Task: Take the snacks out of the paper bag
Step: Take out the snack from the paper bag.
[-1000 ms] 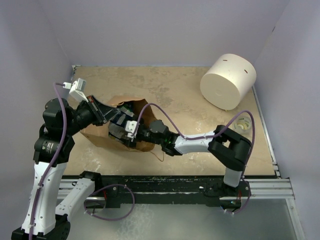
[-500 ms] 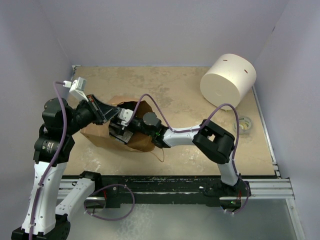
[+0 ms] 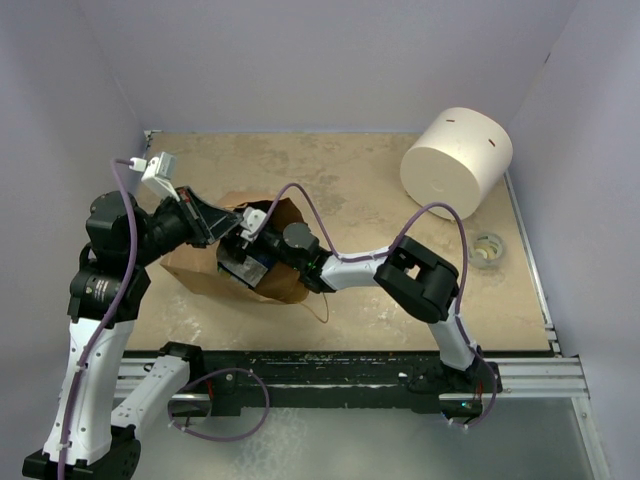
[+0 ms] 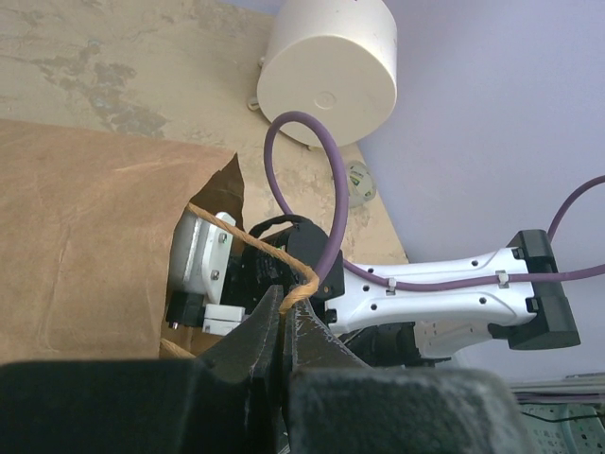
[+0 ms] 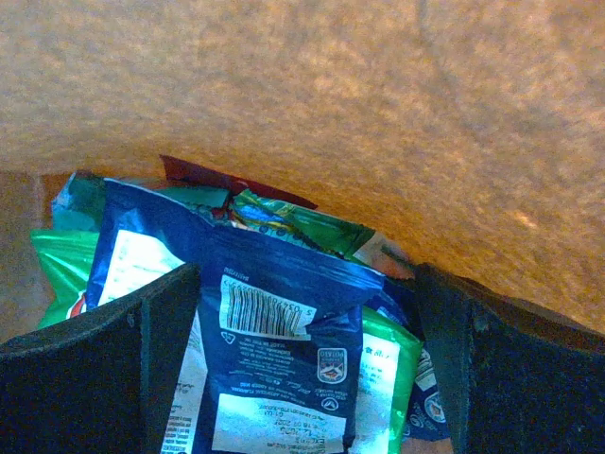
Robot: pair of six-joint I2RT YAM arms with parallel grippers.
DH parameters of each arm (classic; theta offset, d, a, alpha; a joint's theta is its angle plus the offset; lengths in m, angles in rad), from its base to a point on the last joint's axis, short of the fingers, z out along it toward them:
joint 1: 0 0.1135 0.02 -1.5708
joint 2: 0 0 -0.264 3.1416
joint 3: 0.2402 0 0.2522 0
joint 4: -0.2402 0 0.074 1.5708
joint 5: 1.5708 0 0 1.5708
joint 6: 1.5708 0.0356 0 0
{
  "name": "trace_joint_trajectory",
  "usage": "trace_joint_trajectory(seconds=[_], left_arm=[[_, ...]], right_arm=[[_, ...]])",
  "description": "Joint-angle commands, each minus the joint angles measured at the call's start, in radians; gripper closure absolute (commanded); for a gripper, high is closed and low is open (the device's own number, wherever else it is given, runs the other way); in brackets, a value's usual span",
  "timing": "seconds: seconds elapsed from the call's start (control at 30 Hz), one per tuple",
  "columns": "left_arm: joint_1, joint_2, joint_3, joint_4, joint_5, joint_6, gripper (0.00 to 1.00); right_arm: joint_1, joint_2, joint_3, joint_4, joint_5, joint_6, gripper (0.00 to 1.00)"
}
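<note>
Snacks [image 5: 236,284] lie in a loose stack inside the paper bag [image 3: 190,272], which rests on its side on the worktop [image 3: 350,200] with its mouth turned toward the right arm. We see the left end effector [image 4: 286,320] pinched together on the bag's tan loop handle [image 4: 248,236], drawing the bag's upper lip up so that the mouth gapes. We judge that this hold is there to give the other arm a way in and to stop the bag from sliding under a push. The right end effector [image 5: 304,293] sits deep inside the bag, its two fingers [image 5: 95,378] spread wide apart on either side of a blue-and-white packet [image 5: 284,388] that lies barcode up on top of the stack. We read the fingers as flanking the packet and not clamped on it. A green packet [image 5: 57,265] shows beneath it, and a thin red edge [image 5: 222,178] peeks out farther toward the bag's closed end. The brown paper wall arches close over all of them, which, in our view, is why the fingers come in low and flat. None of the packets we can see lies outside the bag. A big white cylinder [image 3: 457,163] stands well apart from the bag and seems to play no part.
</note>
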Motion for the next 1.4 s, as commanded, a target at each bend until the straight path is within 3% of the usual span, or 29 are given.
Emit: trace_joint_trajectory(seconds=[0.0, 0.23, 0.4, 0.7, 0.97, 1.37], left_arm=[[-0.001, 0.001, 0.046, 0.031, 0.026, 0.027, 1.00], [-0.001, -0.001, 0.043, 0.028, 0.003, 0.015, 1.00], [-0.001, -0.006, 0.037, 0.027, -0.002, 0.001, 1.00], [-0.001, -0.012, 0.053, -0.006, -0.054, 0.006, 1.00], [-0.001, -0.010, 0.070, -0.035, -0.136, 0.024, 1.00], [-0.001, -0.040, 0.027, 0.000, -0.236, 0.008, 1.00]], right_arm=[[-0.006, 0.026, 0.039, 0.042, -0.030, -0.005, 0.04], [-0.005, 0.050, 0.043, 0.034, -0.130, 0.016, 0.18], [-0.005, 0.060, 0.047, 0.072, -0.185, 0.008, 0.51], [-0.005, -0.038, 0.002, 0.033, -0.159, 0.012, 1.00], [-0.005, -0.279, -0.166, -0.052, -0.112, 0.096, 1.00], [-0.005, -0.631, -0.203, -0.556, -0.067, 0.161, 1.00]])
